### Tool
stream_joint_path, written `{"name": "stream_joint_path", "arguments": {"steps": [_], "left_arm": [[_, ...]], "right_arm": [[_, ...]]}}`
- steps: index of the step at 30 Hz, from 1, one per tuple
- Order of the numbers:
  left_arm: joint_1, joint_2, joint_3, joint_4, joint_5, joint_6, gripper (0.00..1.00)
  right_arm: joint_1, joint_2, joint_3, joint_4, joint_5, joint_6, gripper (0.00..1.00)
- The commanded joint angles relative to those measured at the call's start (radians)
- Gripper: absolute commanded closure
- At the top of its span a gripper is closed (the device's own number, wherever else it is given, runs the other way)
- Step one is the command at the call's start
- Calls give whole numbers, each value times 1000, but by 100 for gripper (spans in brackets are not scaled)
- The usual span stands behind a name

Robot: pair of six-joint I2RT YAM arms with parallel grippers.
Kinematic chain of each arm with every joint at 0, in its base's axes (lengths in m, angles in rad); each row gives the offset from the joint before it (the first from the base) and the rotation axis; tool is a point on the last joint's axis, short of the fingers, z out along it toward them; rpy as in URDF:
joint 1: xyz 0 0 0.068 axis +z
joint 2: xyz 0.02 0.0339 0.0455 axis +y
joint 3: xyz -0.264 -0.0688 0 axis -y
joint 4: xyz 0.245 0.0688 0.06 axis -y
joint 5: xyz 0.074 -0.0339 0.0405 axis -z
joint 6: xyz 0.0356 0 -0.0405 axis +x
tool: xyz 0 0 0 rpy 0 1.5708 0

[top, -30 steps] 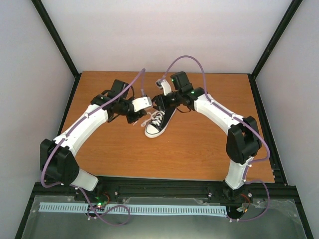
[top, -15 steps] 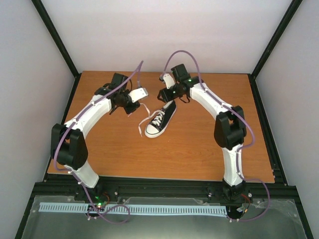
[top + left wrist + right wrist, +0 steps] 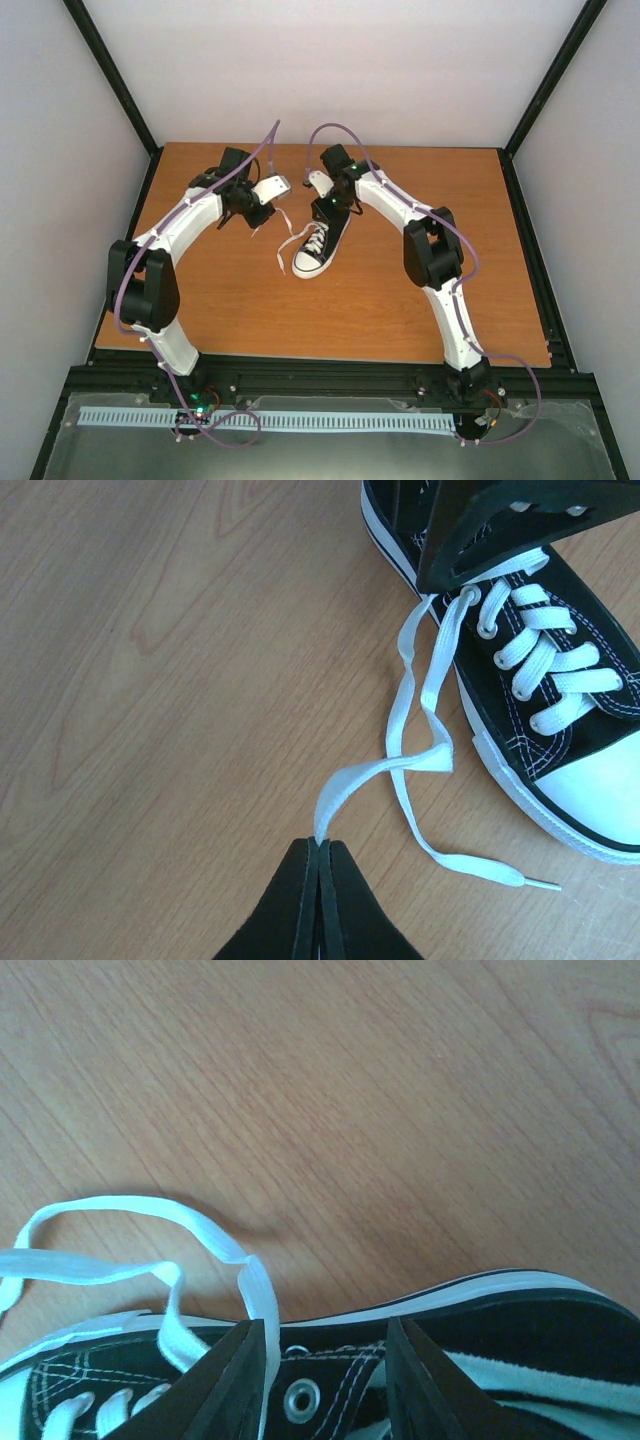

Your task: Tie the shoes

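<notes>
**Pinching one lace on the left, straddling the sneaker's upper on the right**

A black canvas sneaker (image 3: 322, 245) sits in the far middle of the wooden table (image 3: 400, 300). Its white toe cap (image 3: 590, 795) points toward the near edge and slightly left, and its heel points toward the back wall. Both arms reach in over it, one from each side.

The left gripper (image 3: 320, 845) is just beside the shoe on its left, well above the wood. Its two black fingers are pressed together on a white lace (image 3: 380, 767). From the pinch that lace slopes down toward the shoe. It then folds back on itself and climbs to the top of the lacing, where it enters an eyelet. A second lace (image 3: 470, 865) comes out from behind the right gripper's finger and crosses the first. It trails across the table to a free tip near the toe cap, resting only on the wood.

The right gripper (image 3: 325, 1325) hovers over the rear part of the shoe with its fingers spread apart. They stand one on each side of a metal eyelet (image 3: 300, 1397) at the edge of the upper. In the right wrist view a strand of lace runs up against the inner face of the finger on the left. Whether either finger presses the canvas cannot be told.
</notes>
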Motion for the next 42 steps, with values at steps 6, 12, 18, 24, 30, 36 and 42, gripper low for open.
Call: {"name": "stream_joint_path", "arguments": {"steps": [6, 12, 18, 24, 30, 36, 42], "left_arm": [[6, -16, 3, -1, 13, -16, 99], [11, -78, -49, 5, 20, -10, 99], [11, -98, -71, -7, 13, -20, 99], [11, -106, -76, -49, 87, -22, 99], [11, -135, -113, -90, 172, 32, 99], [11, -133, -101, -97, 177, 38, 99], [11, -111, -69, -87, 171, 15, 99]], "right_arm": [[30, 42, 119, -56, 79, -73, 65], [33, 45, 187, -40, 64, -93, 62], [55, 117, 230, -119, 63, -146, 58], [82, 189, 297, -185, 58, -209, 53], [83, 239, 362, -278, 61, -247, 50], [96, 239, 363, -336, 56, -299, 53], [102, 212, 362, -317, 45, -289, 82]]}}
